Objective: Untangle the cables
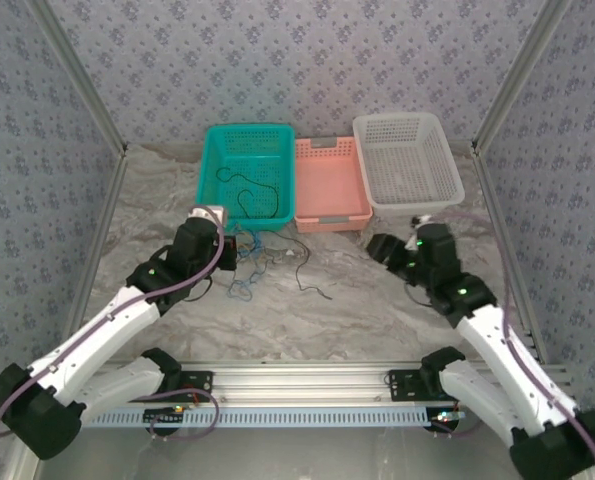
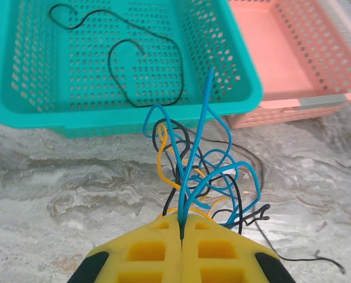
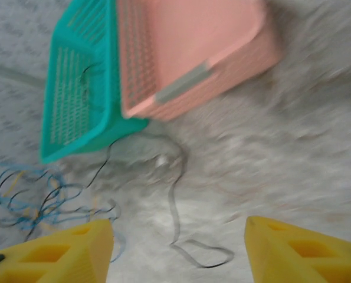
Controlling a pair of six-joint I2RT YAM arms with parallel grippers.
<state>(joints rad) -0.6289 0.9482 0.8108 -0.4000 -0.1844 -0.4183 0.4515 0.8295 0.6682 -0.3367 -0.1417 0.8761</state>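
- 3 perforated plastic baskets stand side by side at the far edge of the grey marble-patterned table [image 1: 357, 300]: a teal rectangular basket [image 1: 222, 160] on the left, a shallow pink basket [image 1: 329, 190] in the middle and a white mesh basket [image 1: 417, 165] on the right.
- 1 thin black cable [image 2: 110, 62] lies curled on the floor of the teal basket, apart from the others.
- A tangle of thin blue, black and yellow cables [image 2: 193, 171] sits on the table just in front of the teal basket's near wall, close to its right corner.
- In the top view the left gripper [image 1: 232, 250] is at the tangle's left edge, near the teal basket.
- In the left wrist view the left gripper [image 2: 181, 223] has its yellow fingers [image 2: 146, 250] pressed together, pinching a blue cable [image 2: 203, 118] that rises out of the seam between them and runs up in front of the basket wall.
- The other blue loops, a yellow strand [image 2: 161, 165] and black strands spread out around that pinched cable, just past the fingertips.
- 1 loose black cable [image 1: 304, 265] trails on the table to the right of the tangle, in front of the pink basket; the left wrist view shows its free end [image 2: 339, 268] lying flat.
- The right gripper [image 1: 382, 247] hovers over the table in front of the white basket, well apart from the tangle.
- In the blurred right wrist view the right gripper [image 3: 178, 227] has its yellow fingers [image 3: 75, 247] spread wide and holds nothing; the loose black cable lies on the table beyond the gap between them.
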